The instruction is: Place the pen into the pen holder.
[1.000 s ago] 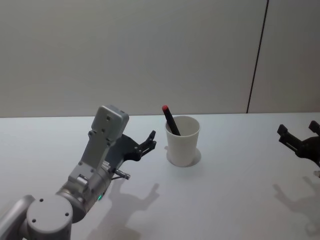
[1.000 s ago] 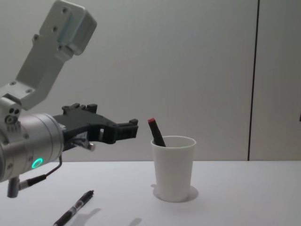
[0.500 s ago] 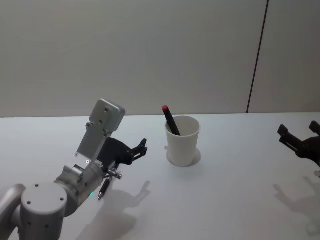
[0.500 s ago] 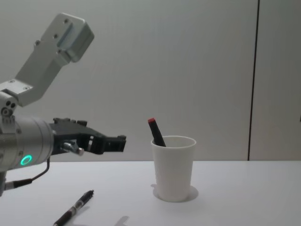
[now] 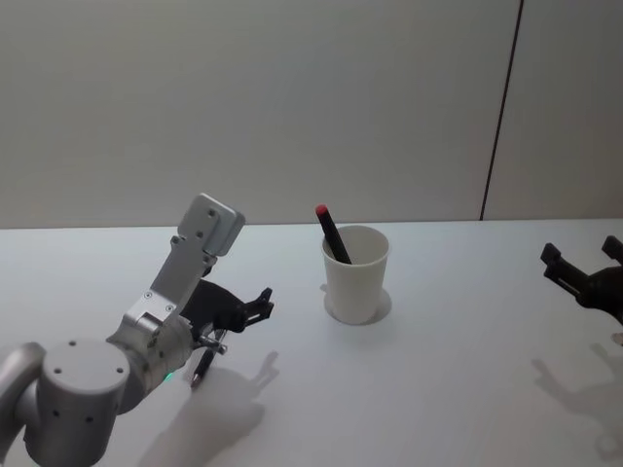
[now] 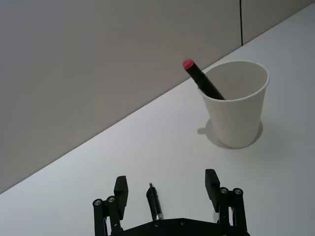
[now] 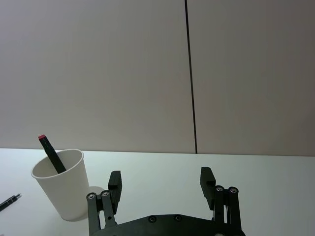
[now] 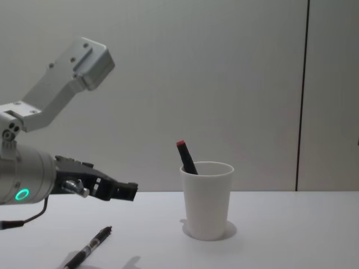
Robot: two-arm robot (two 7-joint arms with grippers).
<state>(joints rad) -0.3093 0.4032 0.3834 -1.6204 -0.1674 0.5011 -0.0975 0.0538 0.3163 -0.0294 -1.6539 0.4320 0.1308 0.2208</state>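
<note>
Left wrist view: the left gripper (image 6: pixel 166 182) has its two black fingers (image 6: pixel 121 189) spread wide, with nothing clamped. The pen (image 6: pixel 153 204) lies flat on the table (image 6: pixel 74 191) in the gap between them, and neither finger touches it. In the chest view the left gripper hangs above the table surface, over the pen's far end (image 8: pixel 90 246).

Clearance: open table lies between the left gripper and the pen holder (image 6: pixel 235 105), with no object in that space. The pen holder stands upright, well apart from the pen, with its rim open upward. A red-capped marker (image 6: pixel 203 81) leans inside it, resting against the rim on the side toward the left gripper; the rest of the opening is free.

The right gripper (image 7: pixel 160 178) hovers at the right edge of the head view, well apart from the pen holder, with its fingers spread and nothing between them.

Materials:
- Pen: slim black barrel.
- Pen holder: plain white paper cup, tapered, with a rolled rim.
- Table: smooth, matte white.
- Wall (image 5: pixel 243 97): flat grey, behind the table's far edge, with one dark vertical seam (image 5: pixel 501 107).
</note>
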